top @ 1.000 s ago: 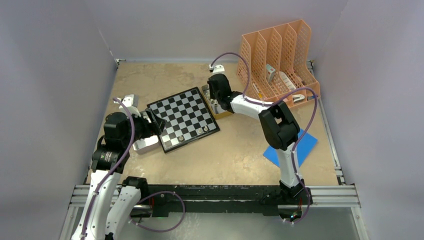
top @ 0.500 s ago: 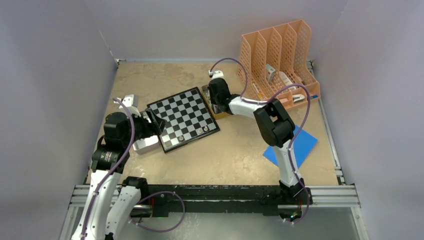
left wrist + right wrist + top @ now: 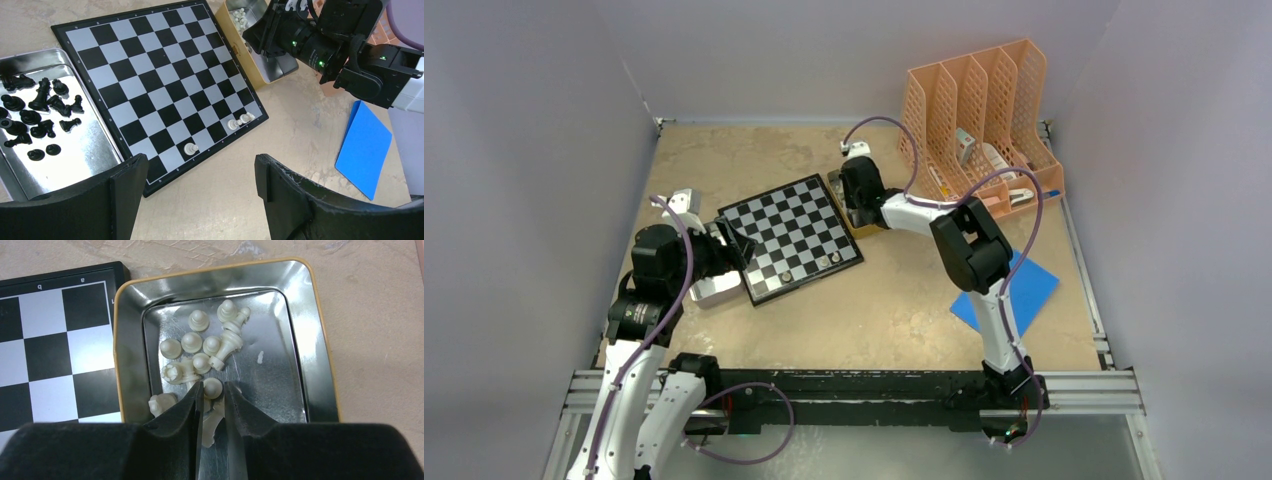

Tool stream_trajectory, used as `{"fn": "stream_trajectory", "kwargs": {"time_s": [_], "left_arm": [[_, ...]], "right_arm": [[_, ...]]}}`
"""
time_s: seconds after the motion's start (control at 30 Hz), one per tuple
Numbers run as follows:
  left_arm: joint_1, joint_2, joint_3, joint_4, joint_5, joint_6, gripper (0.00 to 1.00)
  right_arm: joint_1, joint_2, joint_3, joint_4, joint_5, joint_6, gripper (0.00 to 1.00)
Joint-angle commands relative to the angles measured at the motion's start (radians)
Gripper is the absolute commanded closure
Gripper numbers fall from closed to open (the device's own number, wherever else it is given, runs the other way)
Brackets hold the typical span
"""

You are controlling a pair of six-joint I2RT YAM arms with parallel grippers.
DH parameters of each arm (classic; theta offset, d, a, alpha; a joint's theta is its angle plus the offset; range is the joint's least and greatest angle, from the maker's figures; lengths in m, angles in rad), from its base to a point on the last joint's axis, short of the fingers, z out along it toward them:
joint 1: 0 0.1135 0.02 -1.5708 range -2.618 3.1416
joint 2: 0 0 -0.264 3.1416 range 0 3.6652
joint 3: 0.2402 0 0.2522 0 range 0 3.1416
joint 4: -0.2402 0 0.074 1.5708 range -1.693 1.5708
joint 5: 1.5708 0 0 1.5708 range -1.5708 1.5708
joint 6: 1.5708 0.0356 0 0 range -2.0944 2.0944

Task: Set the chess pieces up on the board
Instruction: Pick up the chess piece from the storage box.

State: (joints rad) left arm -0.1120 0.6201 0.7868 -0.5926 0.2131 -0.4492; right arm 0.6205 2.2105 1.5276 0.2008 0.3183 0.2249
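Right gripper (image 3: 212, 386): fingers slightly open at a pale piece (image 3: 209, 425), down in the gold-rimmed tin (image 3: 305, 340)!
Tin: other pale pieces (image 3: 200, 345) heaped inside, just beside the board (image 3: 160, 75).
Left gripper (image 3: 200, 165): spread wide, empty, above the board's left edge.
Board: three pale men (image 3: 232, 124) along the near edge.
Silver tray (image 3: 85, 145): black pieces (image 3: 40, 115), flush against the board.

Left arm (image 3: 649, 290): leans from its base toward 12 o'clock, wrist turned to 3 o'clock.
Left gripper (image 3: 197, 167): jaws spread wide, empty.
Right arm (image 3: 969, 250): elbow raised, forearm stretched toward 10 o'clock.
Right gripper (image 3: 212, 386): pointing down, fingers nearly together at a pale chessman (image 3: 210, 422).
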Motion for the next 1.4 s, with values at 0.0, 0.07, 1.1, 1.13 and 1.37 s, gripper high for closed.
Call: {"fn": "stream_trajectory", "kwargs": {"time_s": [0.0, 0.07, 1.1, 1.13, 1.37], "left_arm": [[0.006, 0.001, -0.010, 0.039, 0.002, 0.021, 0.22], [0.006, -0.003, -0.011, 0.039, 0.002, 0.021, 0.22], [0.006, -0.005, -0.011, 0.036, -0.008, 0.018, 0.22], [0.006, -0.007, -0.011, 0.036, -0.008, 0.018, 0.22], [0.006, -0.006, -0.011, 0.037, -0.008, 0.018, 0.22]], "right_arm": [[-0.008, 0.010, 0.056, 0.013, -0.009, -0.020, 0.76], [-0.009, 0.015, 0.062, 0.011, -0.010, -0.021, 0.77], [-0.010, 0.015, 0.072, -0.009, -0.027, -0.018, 0.79], [-0.010, 0.015, 0.072, -0.009, -0.026, -0.020, 0.80], [-0.010, 0.014, 0.075, -0.009, -0.007, -0.027, 0.85]]}}
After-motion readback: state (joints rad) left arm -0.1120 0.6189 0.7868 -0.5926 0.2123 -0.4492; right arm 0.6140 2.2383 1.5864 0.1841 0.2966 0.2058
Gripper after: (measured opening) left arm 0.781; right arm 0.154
